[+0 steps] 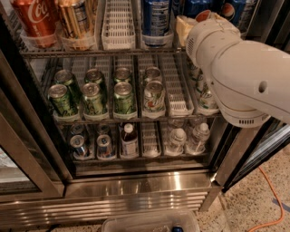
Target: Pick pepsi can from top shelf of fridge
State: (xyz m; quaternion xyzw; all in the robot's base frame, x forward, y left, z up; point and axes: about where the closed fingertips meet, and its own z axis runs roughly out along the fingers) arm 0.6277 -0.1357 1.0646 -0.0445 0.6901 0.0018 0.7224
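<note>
Since the pepsi can [229,11] stands up on the top shelf [104,52] of the fridge [136,190], the gripper [186,26] is held high, just beside that can, and I cannot tell if it is open or closed.

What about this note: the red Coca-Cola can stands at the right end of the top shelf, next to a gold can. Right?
Not quite. The camera view shows the Coca-Cola can at the left end of the top shelf, next to the gold can. The pincer is at the right part of that shelf, beside a blue pepsi can.
</note>
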